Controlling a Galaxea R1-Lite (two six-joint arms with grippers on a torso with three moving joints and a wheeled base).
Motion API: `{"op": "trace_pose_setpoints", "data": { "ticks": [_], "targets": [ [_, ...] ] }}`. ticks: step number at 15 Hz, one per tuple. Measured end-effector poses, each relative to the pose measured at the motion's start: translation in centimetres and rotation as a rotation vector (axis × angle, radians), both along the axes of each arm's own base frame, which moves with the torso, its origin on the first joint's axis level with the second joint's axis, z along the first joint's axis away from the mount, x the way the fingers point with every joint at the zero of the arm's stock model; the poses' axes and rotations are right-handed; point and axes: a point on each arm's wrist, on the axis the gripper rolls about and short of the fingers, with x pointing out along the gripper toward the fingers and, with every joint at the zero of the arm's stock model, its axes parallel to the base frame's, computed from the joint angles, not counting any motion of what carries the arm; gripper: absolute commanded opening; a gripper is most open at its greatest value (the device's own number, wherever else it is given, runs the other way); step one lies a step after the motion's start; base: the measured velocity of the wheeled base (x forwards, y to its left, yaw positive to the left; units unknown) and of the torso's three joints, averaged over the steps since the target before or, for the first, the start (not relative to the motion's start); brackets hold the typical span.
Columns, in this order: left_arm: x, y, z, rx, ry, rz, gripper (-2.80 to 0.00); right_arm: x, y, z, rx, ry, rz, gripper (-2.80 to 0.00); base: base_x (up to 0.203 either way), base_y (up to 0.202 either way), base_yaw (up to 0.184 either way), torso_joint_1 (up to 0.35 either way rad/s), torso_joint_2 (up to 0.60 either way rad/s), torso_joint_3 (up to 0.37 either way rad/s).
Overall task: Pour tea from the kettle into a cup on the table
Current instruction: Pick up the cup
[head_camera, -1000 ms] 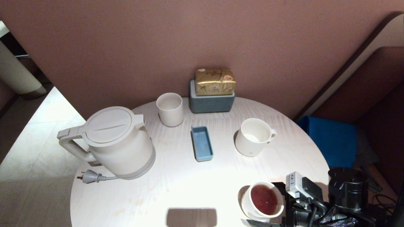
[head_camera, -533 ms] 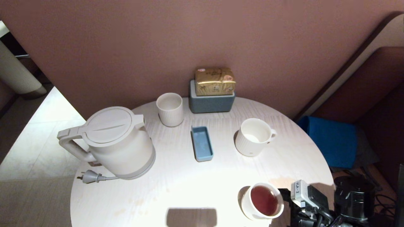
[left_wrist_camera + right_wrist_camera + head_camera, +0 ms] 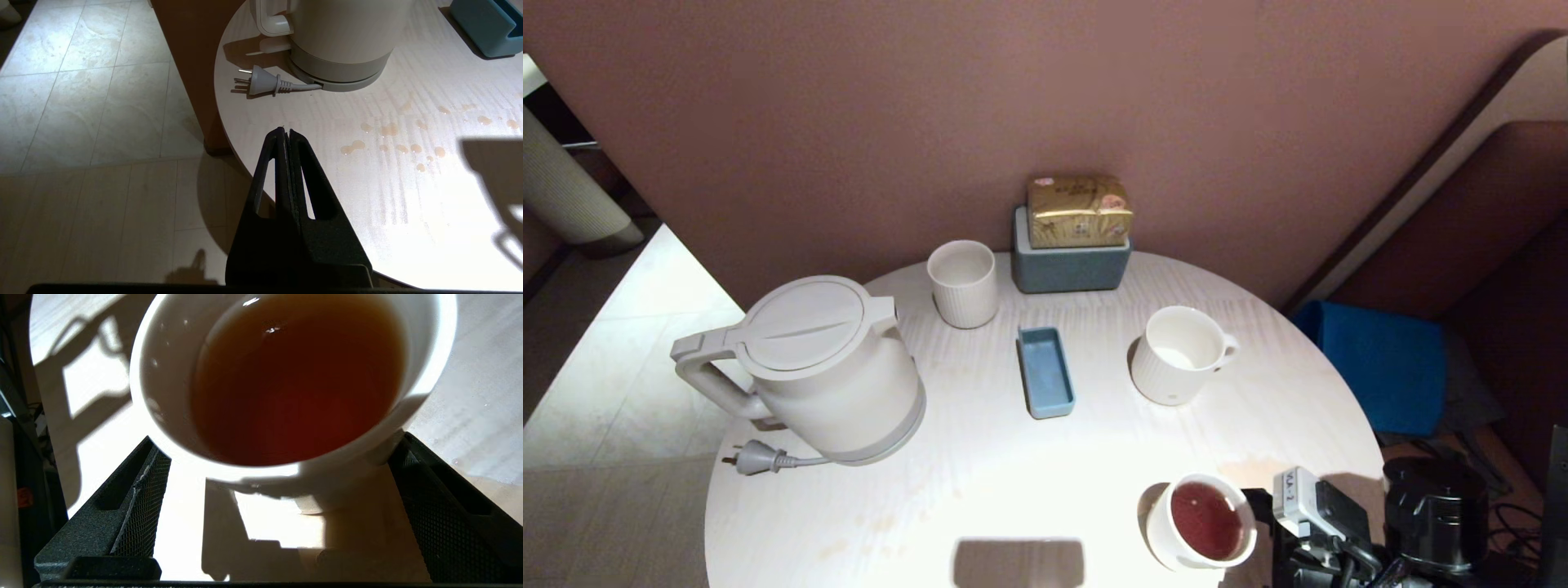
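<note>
Mug point(image 3: 1178, 354), tray point(image 3: 1045, 371) and ribbed cup point(image 3: 964, 282) stand between kettle point(image 3: 829, 371) and tea-filled cup point(image 3: 1202, 523).

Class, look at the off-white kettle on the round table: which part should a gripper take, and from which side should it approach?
Grip the loop handle of the kettle. It juts toward the table's left edge, so come from the left.

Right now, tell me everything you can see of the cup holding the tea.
The cup is a small, plain white handleless tumbler, ceramic by its look, with smooth sides. It stands upright on the table near the front edge, on the robot's right. Reddish-brown tea fills it to a little below the rim. The right hand is open, a finger on either side of the cup's base; whether they touch it I cannot tell.
</note>
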Motion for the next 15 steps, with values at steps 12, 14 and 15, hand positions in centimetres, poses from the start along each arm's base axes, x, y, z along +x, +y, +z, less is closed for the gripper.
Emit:
{"op": "trace_pose_setpoints", "data": {
  "ticks": [12,14,15],
  "targets": [
    [0.00,0.00,0.00,0.000,0.000,0.000,-2.80,1.00,0.29,0.65,0.019,-0.051,-0.007,0.00,0.000,0.000,0.000,0.000,0.00,0.000],
    [0.00,0.00,0.00,0.000,0.000,0.000,-2.80,1.00,0.26,0.72,0.020,-0.054,-0.008,0.00,0.000,0.000,0.000,0.000,0.00,0.000],
    [0.00,0.00,0.00,0.000,0.000,0.000,-2.80,0.99,0.26,0.75,0.021,-0.056,-0.008,0.00,0.000,0.000,0.000,0.000,0.00,0.000]
  ]
}}
